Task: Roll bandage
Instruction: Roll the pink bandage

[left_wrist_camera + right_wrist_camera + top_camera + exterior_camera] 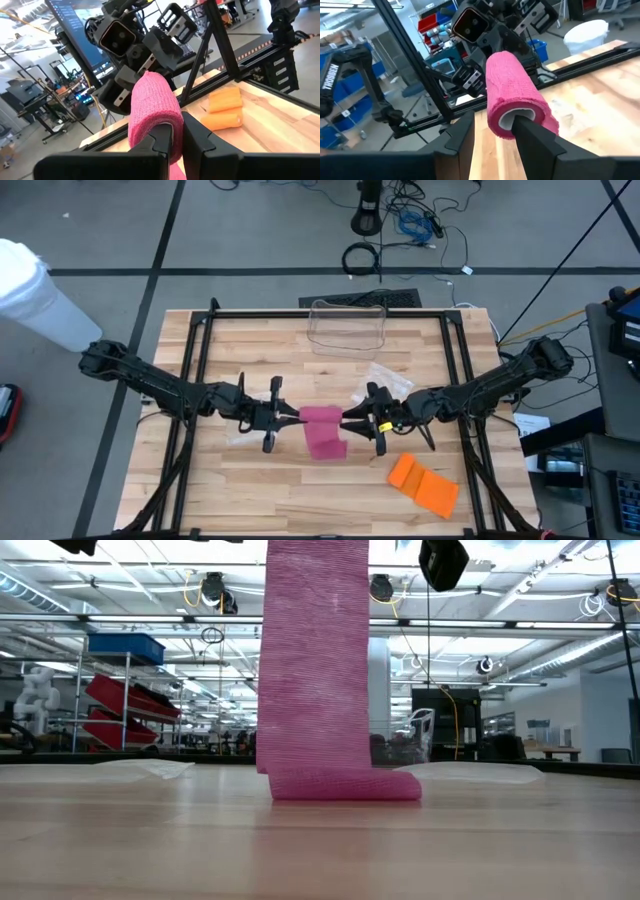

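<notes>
At nine o'clock of the table point(270, 490), left arm reaching in toward centre; left gripper point(283, 418) just left of the pink bandage point(322, 430), jaws clamped together on the roll's near end, dark fingers point(161, 142) pressed side by side against pink fabric in the left wrist view; at centre, bandage roll lifted above the wood, held level between the two grippers, a loose tail hanging down from it toward six o'clock; in the low view the tail point(313, 660) dropping straight as a wide pink strip, its lower end folded flat on the tabletop and turned toward three o'clock; at twelve o'clock of the roll, near the far edge of the table, a clear plastic container point(347, 326); between container and right gripper, crumpled clear wrapping point(388, 378) lying on the wood; at three o'clock of the roll, right gripper point(352, 418) touching the roll's other end, jaws apart, one finger point(532, 132) pushed into the hollow white core point(515, 116), the other finger standing clear beside the roll; right arm stretching back toward three o'clock; at five o'clock of the roll, well apart from it, an orange bandage point(423, 483) lying partly unrolled on the table; same orange piece visible beyond the pink roll in the left wrist view.
</notes>
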Controlling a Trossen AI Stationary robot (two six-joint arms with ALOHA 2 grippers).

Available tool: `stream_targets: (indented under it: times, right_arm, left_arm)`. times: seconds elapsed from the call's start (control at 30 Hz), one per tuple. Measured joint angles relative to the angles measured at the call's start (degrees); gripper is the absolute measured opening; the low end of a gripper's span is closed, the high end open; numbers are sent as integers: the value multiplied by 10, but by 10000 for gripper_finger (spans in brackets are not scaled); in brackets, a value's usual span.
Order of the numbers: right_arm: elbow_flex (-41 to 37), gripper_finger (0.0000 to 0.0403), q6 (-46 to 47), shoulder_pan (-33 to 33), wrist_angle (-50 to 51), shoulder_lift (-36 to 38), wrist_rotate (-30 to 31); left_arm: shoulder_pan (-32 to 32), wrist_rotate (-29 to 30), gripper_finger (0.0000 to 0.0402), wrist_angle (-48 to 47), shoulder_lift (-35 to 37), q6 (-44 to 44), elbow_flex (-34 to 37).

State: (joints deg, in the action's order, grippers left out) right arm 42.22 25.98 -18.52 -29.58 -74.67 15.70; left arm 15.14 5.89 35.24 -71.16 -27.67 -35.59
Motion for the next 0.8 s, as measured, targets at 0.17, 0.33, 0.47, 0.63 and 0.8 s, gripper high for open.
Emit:
stream_targets:
  times: [0.17,0.33,0.47,0.63,0.8]
  right_arm:
    - [1,125,-6,1,5,6,6]
    - [2,125,-12,2,25,23,8]
    - [2,125,-23,1,25,24,8]
    - [3,125,-36,1,19,19,8]
    - [3,125,-76,4,2,19,15]
  left_arm:
    - [0,0,25,0,-1,4,-1]
    - [-1,-2,25,13,-2,34,-1]
    - [0,-8,25,26,-2,49,-2]
    - [0,-7,25,30,-2,57,-1]
    - [-3,20,25,39,-1,106,-1]
